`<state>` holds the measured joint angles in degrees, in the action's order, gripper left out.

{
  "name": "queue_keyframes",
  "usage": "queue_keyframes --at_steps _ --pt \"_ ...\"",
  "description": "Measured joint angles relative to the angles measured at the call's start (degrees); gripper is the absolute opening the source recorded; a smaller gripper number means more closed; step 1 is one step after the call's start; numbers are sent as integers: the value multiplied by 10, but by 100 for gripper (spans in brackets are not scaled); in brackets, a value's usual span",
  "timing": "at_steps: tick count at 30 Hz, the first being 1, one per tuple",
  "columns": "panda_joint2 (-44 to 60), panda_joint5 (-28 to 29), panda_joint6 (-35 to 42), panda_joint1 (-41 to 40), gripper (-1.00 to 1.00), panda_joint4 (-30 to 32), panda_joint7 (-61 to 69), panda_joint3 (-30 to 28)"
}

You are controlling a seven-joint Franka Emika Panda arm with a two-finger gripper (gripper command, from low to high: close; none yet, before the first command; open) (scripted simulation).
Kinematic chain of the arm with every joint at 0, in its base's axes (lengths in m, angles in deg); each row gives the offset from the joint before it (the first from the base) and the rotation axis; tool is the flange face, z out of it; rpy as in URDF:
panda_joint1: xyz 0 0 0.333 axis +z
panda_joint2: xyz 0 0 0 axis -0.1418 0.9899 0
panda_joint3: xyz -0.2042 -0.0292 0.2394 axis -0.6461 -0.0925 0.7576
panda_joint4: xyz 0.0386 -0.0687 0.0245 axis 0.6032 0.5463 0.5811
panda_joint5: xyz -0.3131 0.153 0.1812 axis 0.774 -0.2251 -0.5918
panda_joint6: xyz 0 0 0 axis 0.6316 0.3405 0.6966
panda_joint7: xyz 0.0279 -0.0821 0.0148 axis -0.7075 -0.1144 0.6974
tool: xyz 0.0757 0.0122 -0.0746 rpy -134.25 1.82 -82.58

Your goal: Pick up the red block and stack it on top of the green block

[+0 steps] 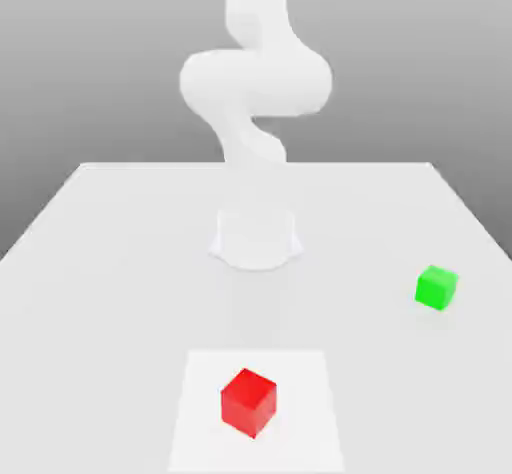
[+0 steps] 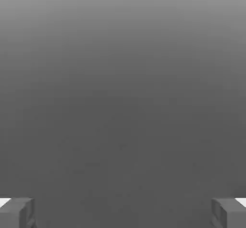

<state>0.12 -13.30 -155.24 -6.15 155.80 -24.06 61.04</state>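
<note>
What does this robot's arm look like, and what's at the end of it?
The arm is plain white, built of thick rounded segments, rising from a round white base on the table. No cables or markings show. The tool has two blocky grey fingers with pale, whitish outer corners.

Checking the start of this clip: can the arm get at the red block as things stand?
Probably yes. The red block sits alone on the table, the green block well apart toward the exterior view's right, and the gripper is open.
</note>
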Motion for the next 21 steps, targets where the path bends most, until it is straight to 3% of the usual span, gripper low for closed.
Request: queue_keyframes --at_steps 12,21 --pt "252 -9 -127 80 0 101 291 -85" --pt "440 -31 -220 89 0 175 517 -96"
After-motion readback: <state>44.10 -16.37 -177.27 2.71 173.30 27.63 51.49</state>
